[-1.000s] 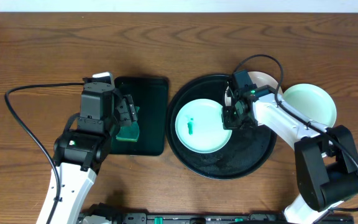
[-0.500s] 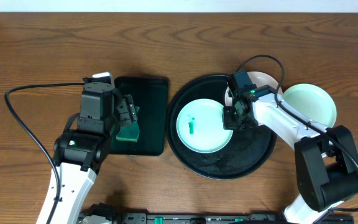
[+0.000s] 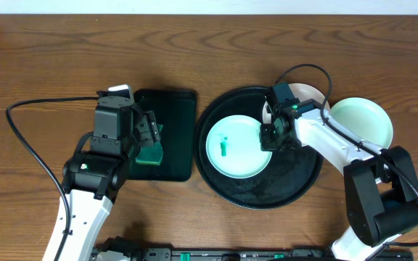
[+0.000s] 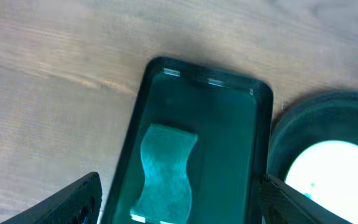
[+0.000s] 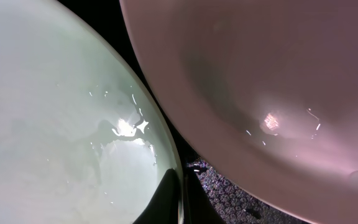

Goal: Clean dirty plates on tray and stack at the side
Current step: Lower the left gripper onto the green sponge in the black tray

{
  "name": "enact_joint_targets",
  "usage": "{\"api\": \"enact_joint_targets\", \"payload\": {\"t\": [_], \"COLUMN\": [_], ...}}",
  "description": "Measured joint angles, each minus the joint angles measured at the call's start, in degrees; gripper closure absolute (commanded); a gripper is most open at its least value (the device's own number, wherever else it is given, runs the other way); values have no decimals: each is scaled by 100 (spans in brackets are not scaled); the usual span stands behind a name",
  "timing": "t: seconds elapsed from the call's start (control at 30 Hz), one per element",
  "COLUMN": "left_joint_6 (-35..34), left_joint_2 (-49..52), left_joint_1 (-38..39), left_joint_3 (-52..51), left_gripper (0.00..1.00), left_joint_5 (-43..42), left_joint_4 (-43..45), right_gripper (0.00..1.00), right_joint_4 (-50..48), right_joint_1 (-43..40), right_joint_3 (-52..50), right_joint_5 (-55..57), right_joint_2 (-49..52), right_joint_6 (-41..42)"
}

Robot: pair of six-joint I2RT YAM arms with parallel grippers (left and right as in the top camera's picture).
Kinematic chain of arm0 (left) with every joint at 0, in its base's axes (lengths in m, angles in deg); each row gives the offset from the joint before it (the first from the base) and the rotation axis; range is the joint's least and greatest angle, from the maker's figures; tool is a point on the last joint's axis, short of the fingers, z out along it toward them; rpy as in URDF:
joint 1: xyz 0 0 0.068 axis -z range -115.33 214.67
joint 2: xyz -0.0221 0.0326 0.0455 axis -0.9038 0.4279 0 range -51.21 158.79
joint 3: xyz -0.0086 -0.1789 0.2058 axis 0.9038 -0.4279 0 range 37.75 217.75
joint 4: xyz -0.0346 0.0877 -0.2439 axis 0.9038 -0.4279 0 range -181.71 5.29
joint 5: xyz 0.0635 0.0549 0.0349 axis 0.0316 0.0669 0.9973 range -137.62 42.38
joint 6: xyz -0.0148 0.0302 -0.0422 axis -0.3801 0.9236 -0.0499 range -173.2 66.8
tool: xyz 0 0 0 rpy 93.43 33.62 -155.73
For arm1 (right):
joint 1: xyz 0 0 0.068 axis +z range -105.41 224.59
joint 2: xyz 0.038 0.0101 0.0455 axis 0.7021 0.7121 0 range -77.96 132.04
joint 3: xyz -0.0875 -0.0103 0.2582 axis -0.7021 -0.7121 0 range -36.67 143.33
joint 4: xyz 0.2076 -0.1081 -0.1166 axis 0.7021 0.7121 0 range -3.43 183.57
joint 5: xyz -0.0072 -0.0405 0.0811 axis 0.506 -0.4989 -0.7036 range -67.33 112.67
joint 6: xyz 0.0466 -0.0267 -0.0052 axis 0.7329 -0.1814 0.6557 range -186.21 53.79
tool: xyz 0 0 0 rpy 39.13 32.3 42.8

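The right gripper [image 3: 267,136] is pinching the right-hand rim of a pale mint-aqua round plate [image 3: 234,148], its fingers [image 5: 166,196] pressing together on the edge. That plate is lying on the left half of the large round glossy black tray [image 3: 296,190] and is carrying a small green smear [image 3: 224,147] near its centre. A pale pink round plate [image 3: 316,93] is sitting at the tray's upper right rim in the overhead view, partly hidden by the right arm. A second pale mint-aqua plate [image 3: 365,119] is resting on the brown wooden table [image 3: 49,58] just beyond the tray's right rim. Left of the tray, the left gripper [image 3: 153,134] is hovering with its fingers spread wide above a small black rectangular tray [image 3: 176,116], which is holding a green sponge [image 4: 163,171].
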Motion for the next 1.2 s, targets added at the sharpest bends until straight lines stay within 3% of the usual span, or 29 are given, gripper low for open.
{"api": "enact_joint_targets", "payload": {"t": [0.33, 0.5, 0.7, 0.93, 1.2], "left_joint_6": [2, -15, -22, -22, -109], "left_joint_2": [446, 1056, 1884, 3060, 3390], "left_joint_1": [0, 0, 0, 0, -20], "left_joint_3": [-127, -286, -258, 732, 1047], "left_gripper": [20, 36, 40, 40, 46], "left_joint_5": [-752, -815, -815, -481, -315], "left_joint_4": [-752, -817, -702, -1110, -946], "right_gripper": [99, 99, 99, 99, 99], "right_joint_4": [-20, -20, -20, -20, -17], "right_joint_1": [0, 0, 0, 0, 0], "right_joint_3": [0, 0, 0, 0, 0], "right_joint_5": [7, 11, 13, 20, 26], "right_joint_2": [0, 0, 0, 0, 0], "right_joint_6": [2, 2, 2, 2, 2]}}
